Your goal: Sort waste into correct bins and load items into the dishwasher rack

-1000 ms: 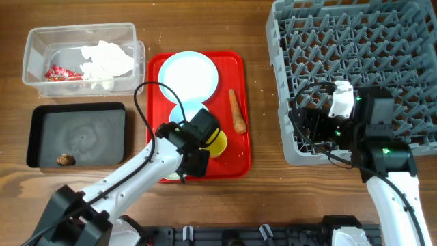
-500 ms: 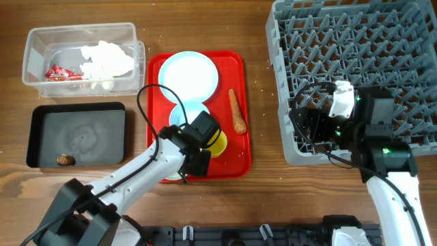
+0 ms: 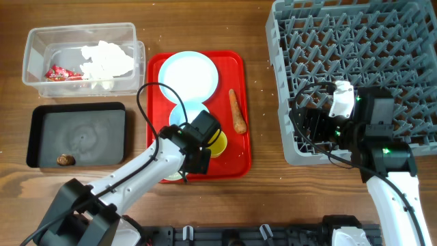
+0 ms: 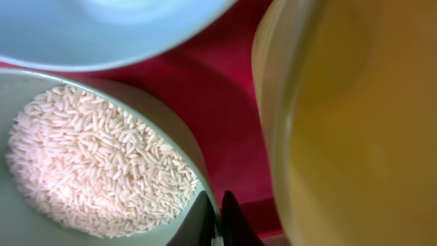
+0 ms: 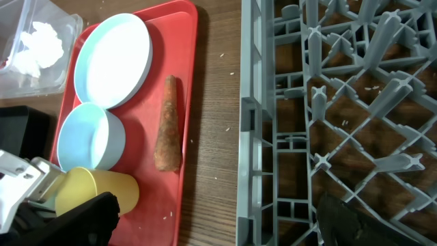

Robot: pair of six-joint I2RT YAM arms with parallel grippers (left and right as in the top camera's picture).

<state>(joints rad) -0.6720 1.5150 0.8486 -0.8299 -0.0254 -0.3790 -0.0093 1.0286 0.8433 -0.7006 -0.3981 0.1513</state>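
My left gripper (image 4: 218, 220) is shut on the rim of a pale blue bowl (image 4: 41, 89) that holds white rice (image 4: 95, 164), at the front of the red tray (image 3: 240, 161). In the overhead view my left gripper (image 3: 186, 167) covers most of that bowl. The yellow cup (image 3: 218, 143) lies right beside it. A second blue bowl (image 3: 183, 115), the blue plate (image 3: 188, 76) and the carrot (image 3: 236, 113) are also on the red tray. My right gripper (image 3: 311, 126) is open and empty over the front left corner of the grey rack (image 3: 362, 61).
The clear tub (image 3: 41, 39) at the back left holds the white tissue (image 3: 106, 60) and the red wrapper (image 3: 58, 72). The black tray (image 3: 78, 135) in front of it holds the brown lump (image 3: 65, 160). A few rice grains lie on the wood.
My left arm shifted very slightly at the bowl a second ago and is moving now. The right arm has not moved.
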